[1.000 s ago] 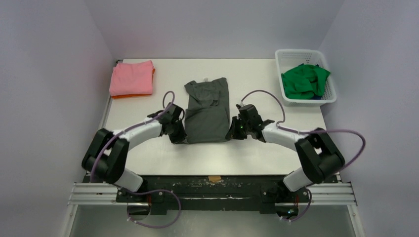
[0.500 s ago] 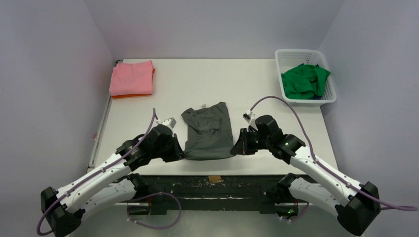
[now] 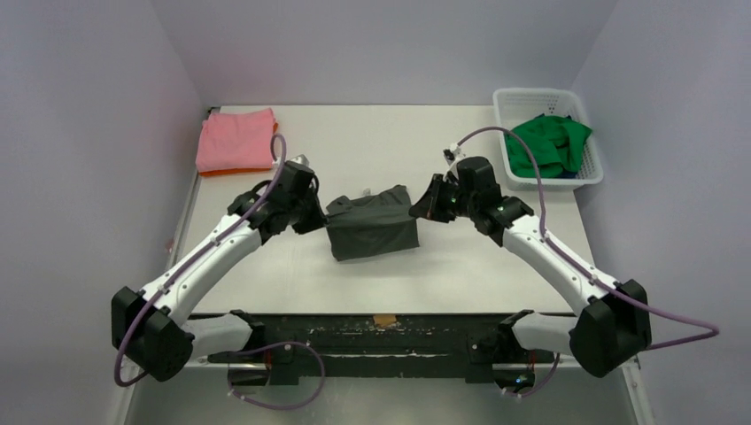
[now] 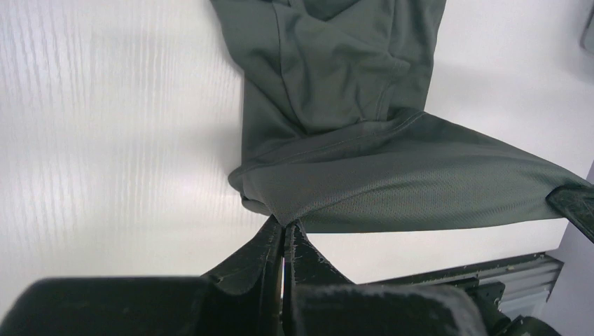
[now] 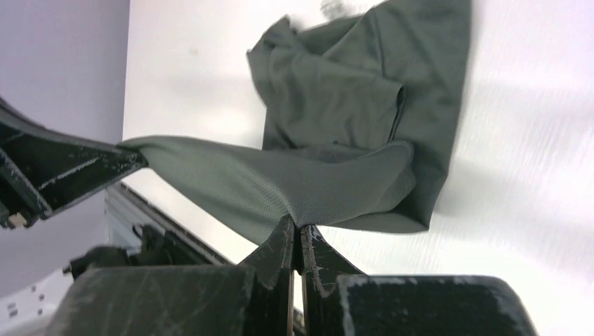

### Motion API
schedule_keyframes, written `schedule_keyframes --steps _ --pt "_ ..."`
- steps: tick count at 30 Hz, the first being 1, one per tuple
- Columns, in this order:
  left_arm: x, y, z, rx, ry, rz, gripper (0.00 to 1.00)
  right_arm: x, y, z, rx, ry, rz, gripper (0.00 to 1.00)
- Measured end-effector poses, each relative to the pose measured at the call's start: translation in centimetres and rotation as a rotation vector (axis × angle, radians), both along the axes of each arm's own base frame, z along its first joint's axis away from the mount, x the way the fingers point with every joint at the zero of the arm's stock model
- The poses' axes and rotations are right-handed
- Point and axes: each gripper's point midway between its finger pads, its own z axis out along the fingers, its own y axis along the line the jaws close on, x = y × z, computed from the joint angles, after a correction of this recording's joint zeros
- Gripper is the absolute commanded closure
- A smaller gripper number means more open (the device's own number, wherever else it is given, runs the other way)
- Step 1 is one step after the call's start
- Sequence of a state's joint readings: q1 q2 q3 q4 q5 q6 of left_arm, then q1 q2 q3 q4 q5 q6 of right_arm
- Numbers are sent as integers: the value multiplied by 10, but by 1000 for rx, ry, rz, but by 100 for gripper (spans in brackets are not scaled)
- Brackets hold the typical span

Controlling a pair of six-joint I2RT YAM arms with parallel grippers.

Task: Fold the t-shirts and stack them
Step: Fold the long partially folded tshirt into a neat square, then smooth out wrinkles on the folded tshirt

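The dark grey t-shirt (image 3: 372,232) lies mid-table with its near hem lifted and doubled back over its upper half. My left gripper (image 3: 324,213) is shut on the hem's left corner, and my right gripper (image 3: 416,209) is shut on its right corner. In the left wrist view the jaws (image 4: 283,225) pinch the grey cloth (image 4: 392,189), which is stretched taut across to the other gripper. The right wrist view shows the same pinch (image 5: 298,227) on the grey shirt (image 5: 336,91). A folded pink t-shirt (image 3: 236,138) sits on an orange one (image 3: 232,172) at the far left. The green t-shirt (image 3: 545,143) is bunched in the basket.
The white lattice basket (image 3: 531,94) stands at the far right corner, close to the right wall. The pink and orange stack lies by the table's left edge. The black rail (image 3: 381,329) with the arm bases runs along the near edge.
Both grippers, still shut on the grey shirt's near hem, have risen and moved away from the near edge, carrying the hem up and over the shirt's far half.
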State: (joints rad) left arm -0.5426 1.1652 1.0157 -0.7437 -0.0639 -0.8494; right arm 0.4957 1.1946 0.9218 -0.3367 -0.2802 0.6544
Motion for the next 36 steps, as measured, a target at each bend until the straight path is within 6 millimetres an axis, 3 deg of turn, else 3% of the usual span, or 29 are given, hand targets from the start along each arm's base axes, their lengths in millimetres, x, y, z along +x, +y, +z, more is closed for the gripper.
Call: schedule_keyframes --steps 10,19,20,21,23,25,26,29,31,34,36 --pt "86 5 -15 46 47 59 100 88 2 -17 -9 21 -70 100" --pt "137 14 -54 87 136 116 100 151 11 -58 -8 69 -83 99" --pt "142 15 -59 89 148 121 91 157 12 -65 -10 79 -82 92" --pt "147 16 -65 91 160 126 78 162 13 -71 -11 87 -84 76" --pt "157 16 -77 98 184 121 34 171 14 -82 -16 106 -90 47" --pt "165 16 -82 98 204 110 12 186 13 -91 -34 113 -97 17" --pt "172 15 -82 99 210 106 4 196 12 -92 -45 110 -104 13" --pt "186 13 -68 87 178 92 0 214 6 -84 -73 73 -128 11" --pt "189 10 -52 67 141 84 0 215 2 -67 -75 31 -138 11" --pt "176 5 -33 17 105 51 0 191 -1 -46 -44 -9 -124 11" --pt "155 -1 -26 -28 89 16 0 164 4 -35 19 -28 -73 11"
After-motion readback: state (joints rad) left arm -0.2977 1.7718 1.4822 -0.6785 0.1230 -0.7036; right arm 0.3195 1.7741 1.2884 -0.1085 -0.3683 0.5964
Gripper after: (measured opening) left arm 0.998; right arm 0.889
